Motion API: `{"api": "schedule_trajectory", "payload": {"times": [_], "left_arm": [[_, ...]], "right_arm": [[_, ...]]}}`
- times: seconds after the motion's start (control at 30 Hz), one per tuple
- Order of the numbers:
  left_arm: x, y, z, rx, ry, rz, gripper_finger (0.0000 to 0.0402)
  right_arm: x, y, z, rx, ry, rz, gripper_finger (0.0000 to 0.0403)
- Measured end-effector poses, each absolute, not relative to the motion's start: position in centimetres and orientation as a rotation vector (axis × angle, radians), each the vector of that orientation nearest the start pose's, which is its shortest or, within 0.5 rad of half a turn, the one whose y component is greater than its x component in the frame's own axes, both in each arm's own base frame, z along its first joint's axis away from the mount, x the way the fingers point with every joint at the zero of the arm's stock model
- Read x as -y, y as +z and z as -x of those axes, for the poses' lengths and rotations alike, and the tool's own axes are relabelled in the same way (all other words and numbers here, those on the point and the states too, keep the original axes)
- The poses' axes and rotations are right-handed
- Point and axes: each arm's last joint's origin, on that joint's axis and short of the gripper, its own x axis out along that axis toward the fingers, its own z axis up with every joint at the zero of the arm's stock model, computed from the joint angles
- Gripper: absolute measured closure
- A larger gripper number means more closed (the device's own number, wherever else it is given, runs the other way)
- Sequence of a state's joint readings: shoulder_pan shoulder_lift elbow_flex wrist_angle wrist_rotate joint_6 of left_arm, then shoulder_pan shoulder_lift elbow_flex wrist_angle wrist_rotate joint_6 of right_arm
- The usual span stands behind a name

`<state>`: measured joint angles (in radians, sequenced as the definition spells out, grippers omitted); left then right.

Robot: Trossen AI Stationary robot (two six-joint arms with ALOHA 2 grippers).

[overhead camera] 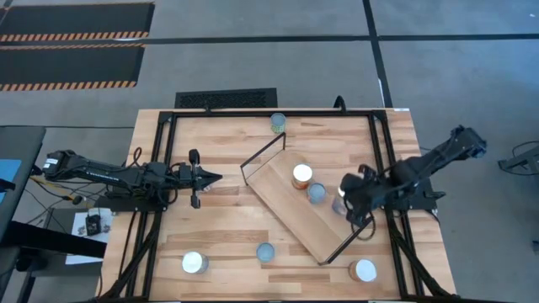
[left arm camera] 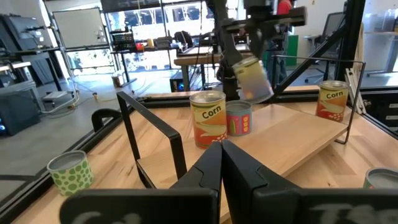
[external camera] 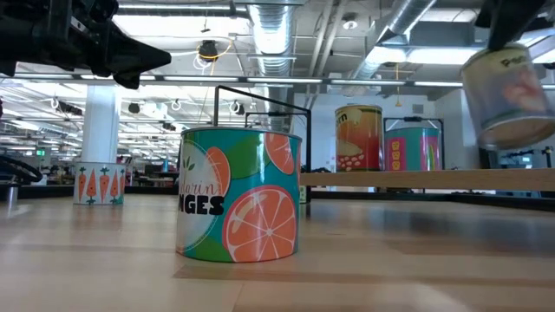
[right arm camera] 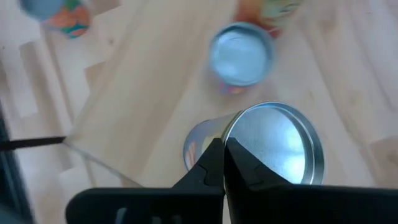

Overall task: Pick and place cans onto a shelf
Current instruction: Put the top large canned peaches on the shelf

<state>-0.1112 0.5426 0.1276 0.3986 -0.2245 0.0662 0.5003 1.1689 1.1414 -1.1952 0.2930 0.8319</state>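
The right gripper [overhead camera: 347,198] is clamped on a tilted can [left arm camera: 252,79] with a silvery top, held above the shelf [overhead camera: 286,202], clear of the board, near its right-hand long edge. On the shelf stand a corn can [overhead camera: 301,176] and, just beside it, a smaller blue-topped can [overhead camera: 317,193]. The left gripper [overhead camera: 215,177] waits over the tabletop [overhead camera: 219,219] left of the shelf, fingers together, holding nothing. An oranges can [external camera: 238,192] stands on the table near the front edge. A green-dotted can [overhead camera: 278,123] sits at the far edge.
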Motion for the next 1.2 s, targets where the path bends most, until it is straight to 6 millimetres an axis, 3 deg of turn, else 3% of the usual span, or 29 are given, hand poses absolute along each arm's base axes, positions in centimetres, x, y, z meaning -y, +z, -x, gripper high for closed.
{"api": "schedule_trajectory", "payload": {"times": [0.2, 0.6, 1.2], "left_arm": [[0.9, 19.4, -13.8, -0.02, 0.113, -0.068, 0.0401], [0.8, 19.4, -13.8, -0.021, 0.136, -0.067, 0.0401], [0.8, 19.4, -13.8, -0.025, 0.136, -0.065, 0.0401]], "right_arm": [[-10.1, 29.8, -19.2, -1.156, -0.312, -0.231, 0.0389], [-9.6, 27.9, -21.8, -1.28, -0.315, -0.323, 0.0379], [-9.9, 28.1, -22.1, -1.285, -0.244, -0.39, 0.0353]]}}
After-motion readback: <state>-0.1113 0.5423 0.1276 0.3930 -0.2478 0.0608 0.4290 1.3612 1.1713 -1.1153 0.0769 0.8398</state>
